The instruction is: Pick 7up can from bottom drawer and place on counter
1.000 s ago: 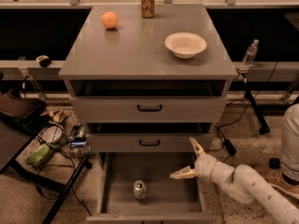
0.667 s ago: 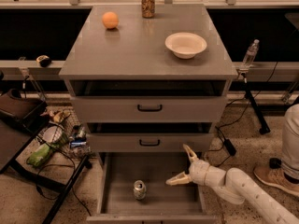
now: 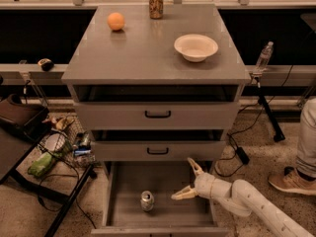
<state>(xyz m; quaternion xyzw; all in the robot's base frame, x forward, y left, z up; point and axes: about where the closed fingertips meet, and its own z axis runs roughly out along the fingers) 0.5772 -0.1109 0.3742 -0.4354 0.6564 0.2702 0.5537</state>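
The 7up can [image 3: 147, 200] stands upright in the open bottom drawer [image 3: 168, 179], left of its middle and near the front. My gripper [image 3: 186, 179] is open and empty over the right half of the drawer, its fingers spread and pointing left toward the can, about a can's width short of it. The arm reaches in from the lower right. The counter [image 3: 148, 46] is the grey top of the cabinet above.
On the counter stand an orange [image 3: 116, 21], a brown-gold can [image 3: 156, 2] and a white bowl [image 3: 195, 47]. Two upper drawers with black handles [image 3: 158, 114] are shut. A rack of clutter [image 3: 54, 149] sits left, a person's leg and shoe [image 3: 296, 177] right.
My gripper has moved left and down into the drawer, closer to the can. The can has not moved.
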